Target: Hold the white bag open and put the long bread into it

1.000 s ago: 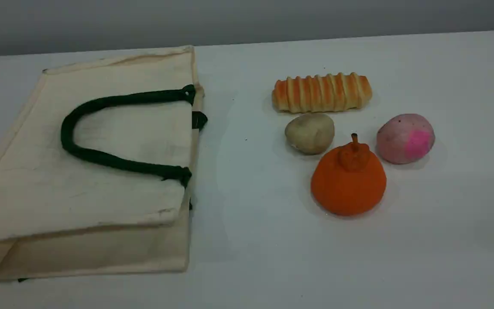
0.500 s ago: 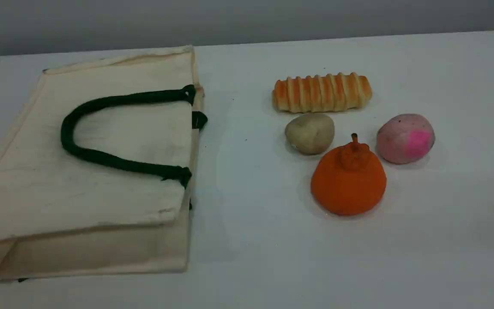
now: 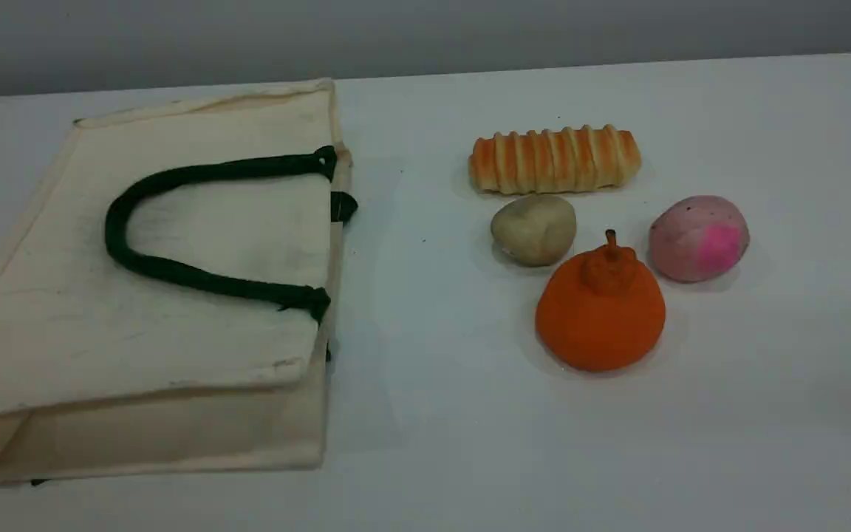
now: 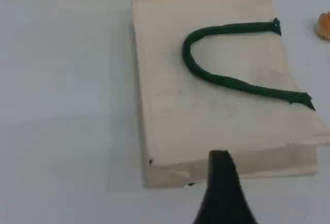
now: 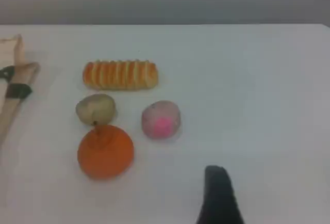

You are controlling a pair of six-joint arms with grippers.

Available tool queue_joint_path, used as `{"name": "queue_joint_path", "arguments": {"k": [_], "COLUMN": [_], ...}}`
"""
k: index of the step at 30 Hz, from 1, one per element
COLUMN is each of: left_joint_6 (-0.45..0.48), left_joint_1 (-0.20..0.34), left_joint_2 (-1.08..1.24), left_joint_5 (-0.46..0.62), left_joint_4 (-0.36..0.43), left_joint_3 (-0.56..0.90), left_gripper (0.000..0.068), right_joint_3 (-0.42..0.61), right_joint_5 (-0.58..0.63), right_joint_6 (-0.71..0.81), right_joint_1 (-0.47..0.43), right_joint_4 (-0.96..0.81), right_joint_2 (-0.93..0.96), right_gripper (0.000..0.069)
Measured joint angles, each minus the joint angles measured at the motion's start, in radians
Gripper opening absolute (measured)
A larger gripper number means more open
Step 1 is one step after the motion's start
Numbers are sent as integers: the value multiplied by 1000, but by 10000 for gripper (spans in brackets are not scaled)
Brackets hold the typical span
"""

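- Across the scene view: the white bag is lying flat on the table at the left, mouth edge facing right toward the food. Its green handle is resting looped on the top panel. The long bread is sitting well apart to the right, farthest back of the cluster, with the beige lump just in front of it, nearly touching. The orange fruit and pink ball are lying nearer. No arm is showing here.
- Left wrist view: the left gripper is hanging above the bag's near edge, touching nothing. Only one fingertip is showing; by its recorded state the jaws are standing wide. Canvas is looking limp and light, so the mouth is likely sagging shut unless lifted. Best hold, by my reckoning: the handle or top panel's rim near a strap tab.
- Right wrist view: the right gripper is hovering well short of the bread, empty and wide. Loaf is looking light and squashy; gripping mid-length across its narrow width seems best, gently, avoiding the lump.
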Motion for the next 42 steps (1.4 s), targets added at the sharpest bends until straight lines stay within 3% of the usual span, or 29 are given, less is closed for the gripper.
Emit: {"name": "queue_joint_path", "arguments": {"k": [18, 25, 31, 42], "left_joint_6": [-4, 17, 83, 98], "left_joint_1": [0, 0, 0, 0], "left_joint_2": [0, 87, 263, 662], "left_joint_5": [0, 26, -41, -166], "left_joint_4": [0, -60, -110, -129], "left_joint_3": [-1, -46, -124, -170], "left_gripper": [434, 434, 435, 483], "right_joint_3": [1, -57, -83, -83], "right_joint_5": [-7, -36, -62, -286], "right_joint_6": [1, -16, -53, -219], "right_joint_1": [0, 0, 0, 0], "right_joint_4": [21, 84, 112, 286], "right_joint_2": [0, 7, 160, 499], "right_gripper": [431, 431, 431, 431]}}
